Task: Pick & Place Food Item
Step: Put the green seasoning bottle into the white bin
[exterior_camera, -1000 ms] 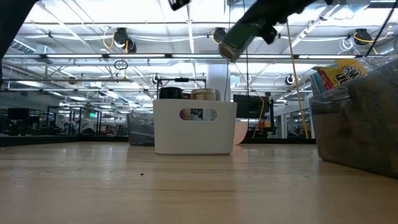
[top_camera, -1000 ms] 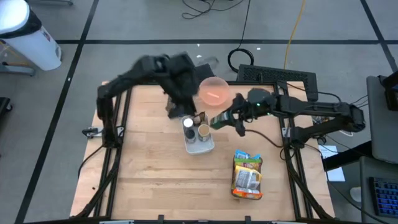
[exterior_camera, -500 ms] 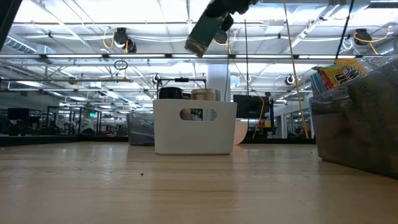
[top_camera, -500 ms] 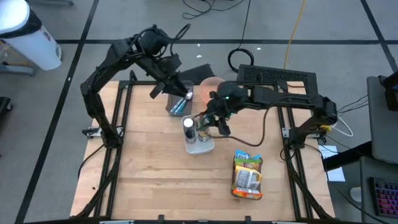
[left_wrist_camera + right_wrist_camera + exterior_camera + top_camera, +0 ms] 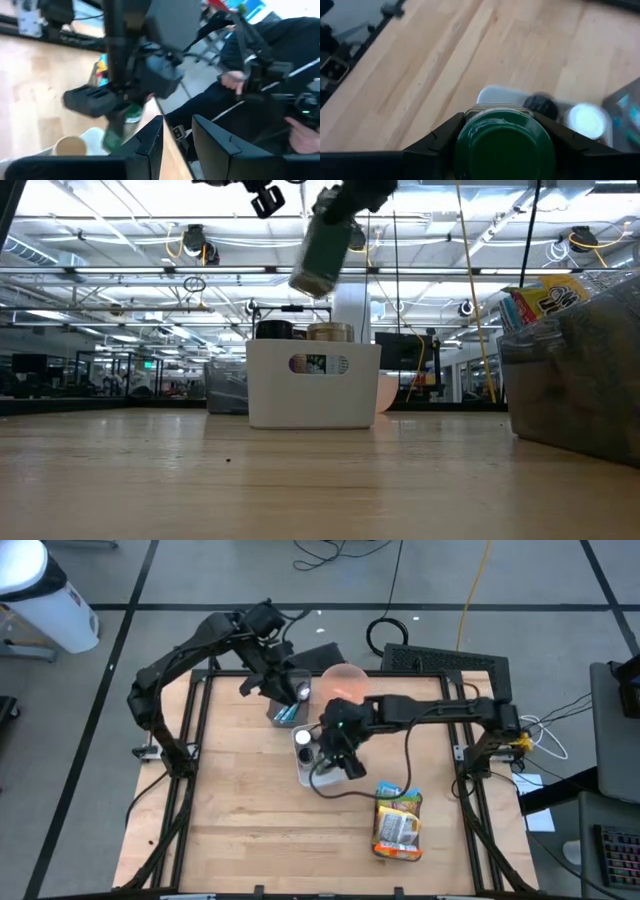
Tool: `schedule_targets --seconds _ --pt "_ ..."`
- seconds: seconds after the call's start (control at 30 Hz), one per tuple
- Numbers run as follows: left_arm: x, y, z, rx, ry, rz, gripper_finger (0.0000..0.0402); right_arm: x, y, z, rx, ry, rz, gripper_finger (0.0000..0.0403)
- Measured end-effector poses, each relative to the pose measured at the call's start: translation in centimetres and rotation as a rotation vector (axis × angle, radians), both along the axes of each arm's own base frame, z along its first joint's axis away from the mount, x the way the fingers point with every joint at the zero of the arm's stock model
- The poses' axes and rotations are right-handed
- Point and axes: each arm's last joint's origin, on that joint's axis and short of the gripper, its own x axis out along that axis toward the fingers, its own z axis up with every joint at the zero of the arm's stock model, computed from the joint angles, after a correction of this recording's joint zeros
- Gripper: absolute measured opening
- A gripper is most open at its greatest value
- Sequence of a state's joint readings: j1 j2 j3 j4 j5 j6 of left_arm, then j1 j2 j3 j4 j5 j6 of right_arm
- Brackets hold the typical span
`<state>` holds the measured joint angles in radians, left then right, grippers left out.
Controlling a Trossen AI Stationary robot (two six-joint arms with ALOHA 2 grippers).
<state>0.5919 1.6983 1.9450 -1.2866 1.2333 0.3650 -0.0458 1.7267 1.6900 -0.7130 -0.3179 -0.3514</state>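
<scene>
A green-lidded jar (image 5: 322,245) hangs tilted in the air, with my right gripper (image 5: 501,125) shut on it, above the white bin (image 5: 313,385). The bin (image 5: 320,772) stands on the wooden table and holds a white-lidded jar (image 5: 303,737), a dark-lidded one (image 5: 275,330) and a tan-lidded one (image 5: 330,332). My left gripper (image 5: 290,692) hovers near the table's far edge, level, its fingers (image 5: 150,145) apart with nothing between them. It faces my right gripper (image 5: 100,100). My right gripper pinches the jar's upper part, at the green lid (image 5: 505,145), between its two fingers (image 5: 440,135). They come slanting down from the table's right side. The jar is lifted clear and hangs tilted below the fingers, its bottom end (image 5: 310,278) over the bin.
A pink bowl (image 5: 345,680) sits at the far edge. A small grey container (image 5: 283,712) with something blue in it stands under my left gripper. A snack bag (image 5: 398,822) lies near the right front. The near left of the table (image 5: 230,830) is bare wood.
My right gripper has carried the jar toward the table's left and near edges, from beside the bowl to over the bin, rolling and tipping it on the way. My left arm has swung back from the bin toward the far edge and turned level.
</scene>
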Motion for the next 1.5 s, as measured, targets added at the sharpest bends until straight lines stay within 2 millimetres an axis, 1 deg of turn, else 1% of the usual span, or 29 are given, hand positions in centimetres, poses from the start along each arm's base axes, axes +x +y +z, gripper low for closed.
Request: schedule_targets --seconds 0.1,0.2,0.27,0.37,0.5,0.7,0.8,0.9,1.03,1.13,1.27,1.4,1.5 --pt "0.0 -0.1 -0.5 -0.028 -0.05 -0.029 0.0108 0.5 0.6 -0.9 0.004 0.028 0.011 0.0191" --pt "0.2 0.0 -0.7 -0.035 -0.086 -0.04 0.0108 0.8 1.1 -1.8 0.002 0.072 0.025 0.0191" --pt "0.3 0.1 -0.6 -0.037 -0.104 -0.041 0.0108 1.3 1.3 -2.3 -0.008 0.07 0.031 0.0191" --pt "0.3 0.1 0.0 -0.037 -0.136 -0.045 0.0108 1.6 1.2 -3.3 -0.044 0.108 0.006 0.0191" --pt "0.3 0.2 0.9 -0.029 -0.167 -0.03 0.0108 2.2 0.9 -4.0 -0.049 0.111 -0.003 0.0191" --pt "0.3 0.1 2.4 -0.01 -0.217 -0.012 0.0108 2.5 0.6 -4.0 -0.054 0.08 -0.003 0.0191" --pt "0.3 0.0 2.9 -0.008 -0.227 0.0 0.0108 3.1 0.4 -4.7 -0.056 0.082 -0.005 0.0191" --pt "0.5 -0.1 3.4 0.004 -0.244 0.01 0.0108 3.5 0.5 -6.2 -0.054 0.136 -0.003 0.0191" --pt "0.8 -0.2 3.5 -0.007 -0.237 0.016 0.0108 4.0 0.5 -7.4 -0.051 0.175 -0.004 0.0191" --pt "0.9 -0.4 3.5 -0.002 -0.239 0.016 0.0108 4.5 0.4 -8.0 -0.068 0.166 -0.016 0.0191" --pt "1.0 -0.6 3.5 0.001 -0.235 0.016 0.0108 4.5 0.4 -8.9 -0.074 0.21 -0.007 0.0191" --pt "1.1 -0.6 3.5 -0.002 -0.229 0.02 0.0108 4.5 0.4 -9.3 -0.074 0.235 -0.004 0.0191" --pt "1.0 -0.6 3.5 -0.002 -0.229 0.021 0.0108 4.6 0.5 -9.2 -0.076 0.217 -0.001 0.0191"
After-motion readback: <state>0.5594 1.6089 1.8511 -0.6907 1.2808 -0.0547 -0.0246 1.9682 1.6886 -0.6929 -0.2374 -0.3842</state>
